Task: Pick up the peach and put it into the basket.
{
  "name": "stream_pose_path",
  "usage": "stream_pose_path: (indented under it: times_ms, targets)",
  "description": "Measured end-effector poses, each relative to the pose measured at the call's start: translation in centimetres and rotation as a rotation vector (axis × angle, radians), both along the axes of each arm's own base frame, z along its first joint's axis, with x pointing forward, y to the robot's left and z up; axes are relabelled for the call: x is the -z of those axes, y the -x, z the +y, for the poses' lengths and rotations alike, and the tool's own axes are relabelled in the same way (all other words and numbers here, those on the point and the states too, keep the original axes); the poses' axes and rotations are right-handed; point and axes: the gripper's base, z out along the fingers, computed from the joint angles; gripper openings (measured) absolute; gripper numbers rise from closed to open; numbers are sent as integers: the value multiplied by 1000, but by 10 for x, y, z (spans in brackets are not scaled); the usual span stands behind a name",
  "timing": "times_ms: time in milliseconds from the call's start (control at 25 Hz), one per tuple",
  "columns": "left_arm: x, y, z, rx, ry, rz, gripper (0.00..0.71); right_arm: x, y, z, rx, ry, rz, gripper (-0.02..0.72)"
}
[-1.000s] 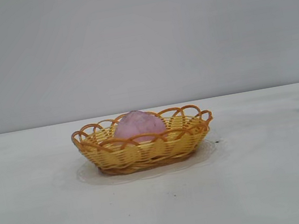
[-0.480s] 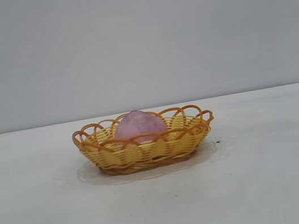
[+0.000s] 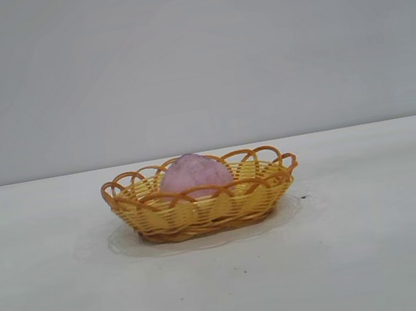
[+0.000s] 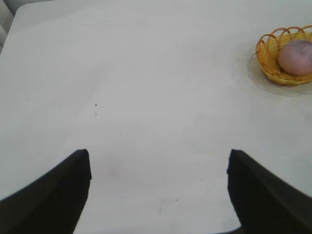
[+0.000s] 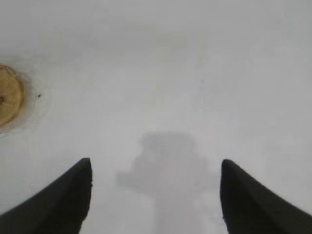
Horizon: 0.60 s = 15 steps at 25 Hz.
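the peach (image 3: 194, 175) sits inside the basket (image 3: 202, 212), near the middle of the bowl, its top rising above the looped rim. the basket stands upright on the white desk (image 3: 384, 254), close to centre in the exterior view, with a faint round mark on the desk surface under and around it. a small dark speck lies on the desk just at 3 o'clock of the basket in that view. neither arm shows in the exterior view. the left hand (image 4: 158, 195) hangs over bare desk with its two dark fingers (image 4: 53, 195) spread wide and nothing between them; in its wrist view the basket (image 4: 270, 66) with the peach (image 4: 295, 57) lies well apart from the fingers, toward 2 o'clock and cut by the picture's edge. the right hand (image 5: 155, 197) is likewise open and empty, fingers (image 5: 253, 200) wide apart over bare desk, its own shadow falling on the surface between them. in that wrist view only a part of the basket (image 5: 9, 102) shows, at 9 o'clock, well clear of the fingers; the peach cannot be made out there. nothing touches basket or peach.
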Motion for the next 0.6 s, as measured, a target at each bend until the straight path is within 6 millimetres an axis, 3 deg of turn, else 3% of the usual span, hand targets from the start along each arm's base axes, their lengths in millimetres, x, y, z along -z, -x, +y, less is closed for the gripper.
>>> stream_pose_path:
  times_ms: [320,600]
  targets:
    - [0,0,0,0,0,0,515,55,84,0,13,-2,-136,477]
    - [0,0,0,0,0,0,515,98,132,1,23,-5,-262,477]
